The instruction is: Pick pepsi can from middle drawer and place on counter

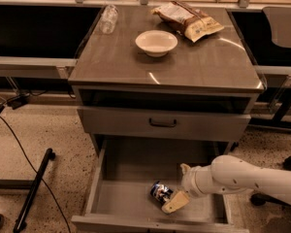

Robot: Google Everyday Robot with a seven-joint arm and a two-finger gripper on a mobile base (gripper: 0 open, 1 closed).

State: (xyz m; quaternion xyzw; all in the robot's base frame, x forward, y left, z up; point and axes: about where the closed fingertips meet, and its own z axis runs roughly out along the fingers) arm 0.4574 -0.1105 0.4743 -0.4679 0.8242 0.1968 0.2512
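The pepsi can (159, 191), blue with silver ends, lies on its side on the floor of the open middle drawer (121, 203), near the front centre. My gripper (180, 185) comes in from the right on a white arm, low inside the drawer and just right of the can. It is open: one pale fingertip (174, 202) hides the can's right end and the other (185, 169) stands apart behind it. The can is not between them. The counter (208, 62) is the glossy cabinet top above.
On the counter stand a white bowl (156, 42), a chip bag (188, 19) at the back right and a clear plastic bottle (108, 18) at the back left. A closed drawer front with a dark handle (163, 124) overhangs the open drawer. A black stand (34, 188) lies on the floor at left.
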